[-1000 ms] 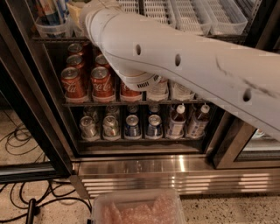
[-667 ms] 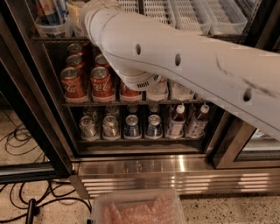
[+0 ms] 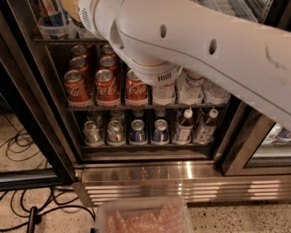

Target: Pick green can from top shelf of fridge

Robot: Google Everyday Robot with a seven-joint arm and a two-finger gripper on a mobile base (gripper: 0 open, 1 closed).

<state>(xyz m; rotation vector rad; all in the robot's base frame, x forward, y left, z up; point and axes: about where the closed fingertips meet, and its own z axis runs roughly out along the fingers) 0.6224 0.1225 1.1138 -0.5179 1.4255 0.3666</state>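
My white arm reaches from the right across the upper part of the open fridge towards its top left corner. The arm ends at a wrist joint by the top shelf. The gripper lies beyond that joint, past the top edge of the view. The green can is hidden or out of view. A blue-and-white tall can stands in a clear tray at the left end of the top shelf. White slotted trays show at the top right.
The rack below holds red cola cans on the left and water bottles on the right. The lowest rack holds silver and blue cans and small bottles. A clear bin and cables lie on the floor.
The arm has risen a little and now covers more of the white trays on the top shelf. The cans and bottles have not moved.
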